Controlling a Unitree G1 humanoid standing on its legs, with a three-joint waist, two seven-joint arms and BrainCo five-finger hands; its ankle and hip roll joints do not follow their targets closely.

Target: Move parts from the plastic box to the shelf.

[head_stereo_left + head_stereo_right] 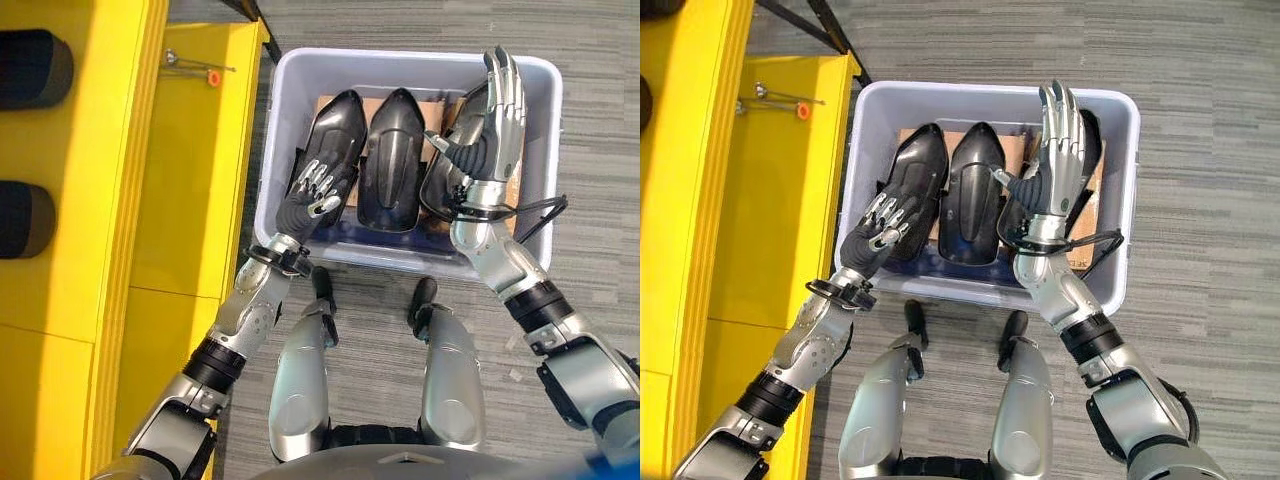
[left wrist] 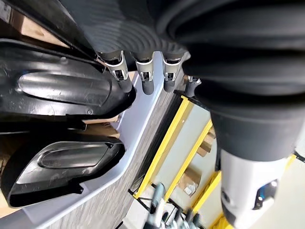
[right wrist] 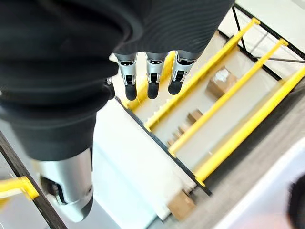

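We found three black moulded shell parts lying side by side on cardboard inside the grey plastic box (image 1: 283, 120), which sat on the floor just right of the yellow shelf (image 1: 190, 180). The left part (image 1: 335, 130), the middle part (image 1: 392, 160) and the right part (image 1: 1090, 135) were all in the box; none had reached the shelf.

The left robot hand (image 1: 315, 185) lay over the near end of the left part, fingers open and extended above its top face. Its wrist view showed the dark fingertips (image 2: 145, 86) at the part's edge, not wrapped under it, so we judged this no grip yet. The right robot hand (image 1: 495, 110) was raised over the right part, fingers straight and spread, holding nothing.

In our judgement the step in hand was securing the right part. The shell looked smooth and curved, so a pinch on the top alone risked slipping; the fingers should hook under the rim beside the box wall, thumb opposing. The lift should run straight up to clear the middle part and the box wall before swinging left to the shelf.
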